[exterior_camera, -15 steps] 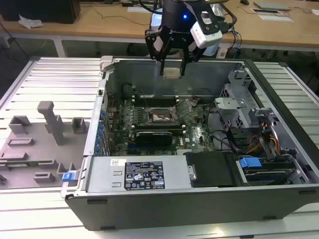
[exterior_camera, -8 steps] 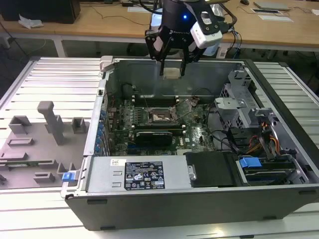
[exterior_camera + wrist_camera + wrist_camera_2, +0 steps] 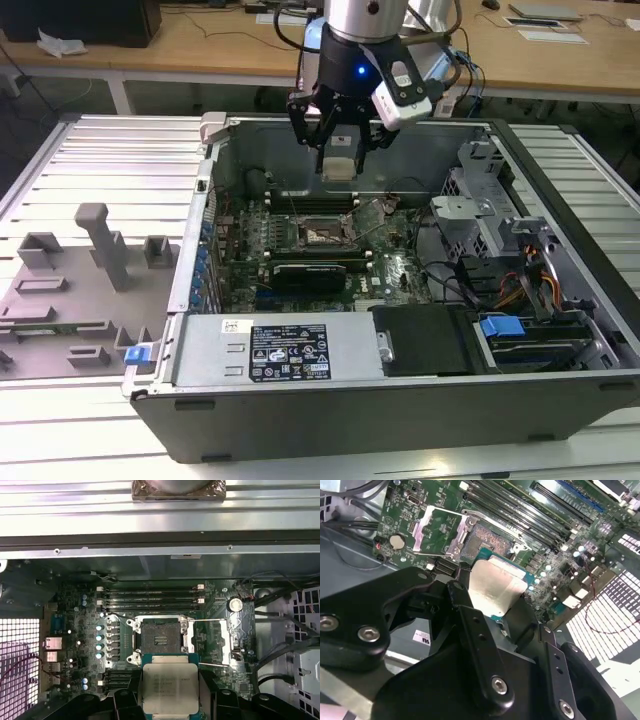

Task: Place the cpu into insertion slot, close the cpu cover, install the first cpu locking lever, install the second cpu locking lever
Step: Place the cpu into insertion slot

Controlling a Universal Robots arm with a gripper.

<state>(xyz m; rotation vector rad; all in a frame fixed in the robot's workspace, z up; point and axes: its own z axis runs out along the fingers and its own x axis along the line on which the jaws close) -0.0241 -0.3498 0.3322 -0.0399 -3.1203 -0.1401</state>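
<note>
Nearest us in the exterior view, a power supply runs along the near wall of the open computer case. Its black label is packed with white print and marks. A blue tab sticks out at the case's near corner on the exterior view's left.

Further in lies the motherboard, with a long black card set across its near half. Just behind the card, the cpu socket has its dark pin field uncovered. In both wrist views the cpu cover lies flipped back beside the socket, and green board shows through its square window.

Above the far part of the motherboard hangs the gripper. Its black fingers pinch the cpu by two opposite edges. The cpu is in the air, clear of the socket, with its silvery top face up. In the first wrist view we see several faint lines of print on that face.

Beyond the socket, memory slots run along the board's far edge, with a coin battery near their end. Behind the case stand wooden desks.
</note>
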